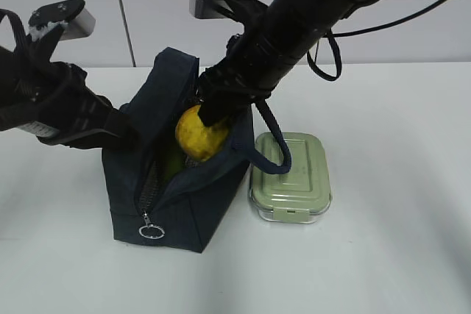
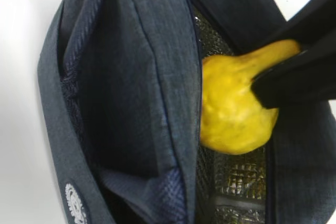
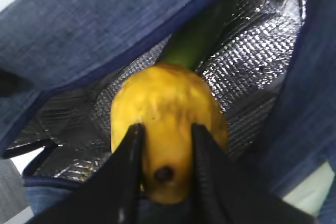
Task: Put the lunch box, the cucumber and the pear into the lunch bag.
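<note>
The navy lunch bag (image 1: 210, 196) stands open on the white table. My right gripper (image 3: 167, 129) is shut on the neck of the yellow pear (image 3: 165, 103) and holds it in the bag's mouth, body first, above the silvery lining. Beneath the pear, the green cucumber (image 3: 197, 38) lies inside the bag. My left gripper (image 1: 124, 127) is at the bag's left wall, shut on its fabric edge and holding the opening apart; its jaws do not show in the left wrist view. To the right of the bag, the sage-lidded lunch box (image 1: 291, 178) sits on the table.
The bag's loop handle (image 1: 276, 148) droops over the lunch box's lid. The zipper's silver ring pull (image 1: 151, 232) hangs at the bag's near end. White table (image 1: 397, 240) stretches to the right and front; a pale wall stands behind.
</note>
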